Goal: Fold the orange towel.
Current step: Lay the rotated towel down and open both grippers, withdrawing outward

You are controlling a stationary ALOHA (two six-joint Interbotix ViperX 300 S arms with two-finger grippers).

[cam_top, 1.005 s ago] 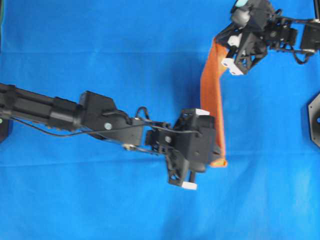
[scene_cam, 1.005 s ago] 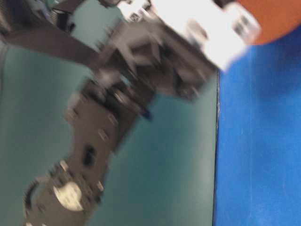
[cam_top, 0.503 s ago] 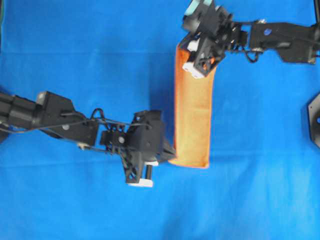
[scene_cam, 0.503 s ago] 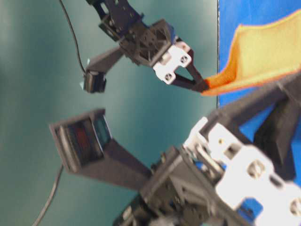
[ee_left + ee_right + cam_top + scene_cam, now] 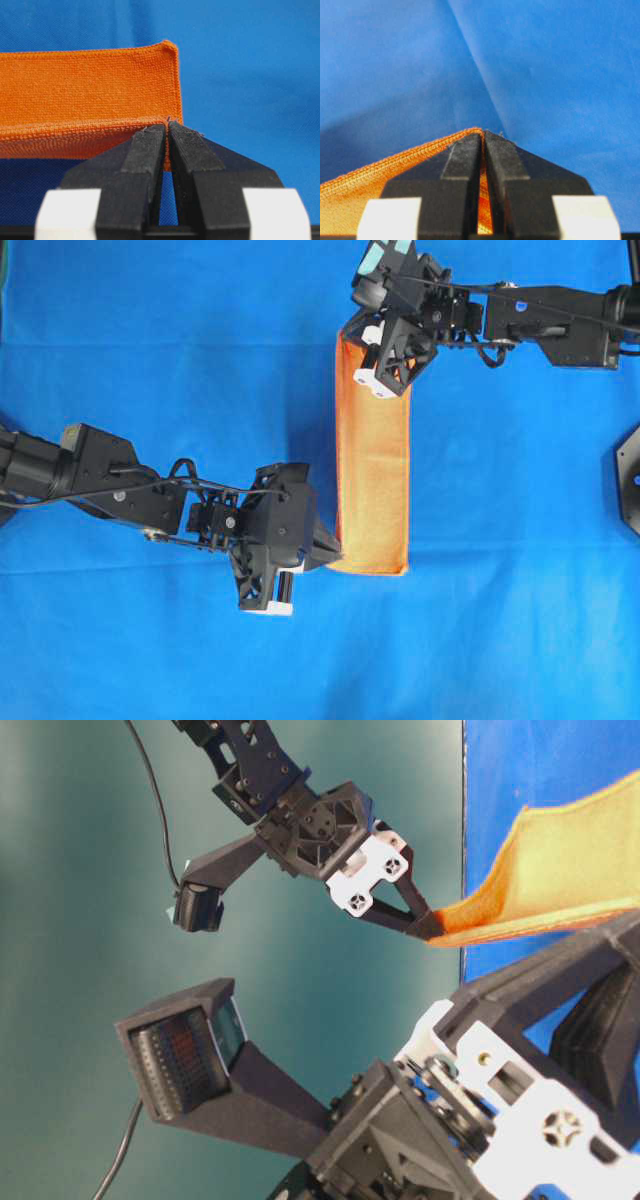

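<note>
Left gripper (image 5: 167,131), right gripper (image 5: 483,137) pinch fuzzy orange towel (image 5: 372,480) corners.

I can read no text, label, brand, number or sign anywhere in these views. My arms and claws, the cloth and the towel carry no legible marks.
</note>
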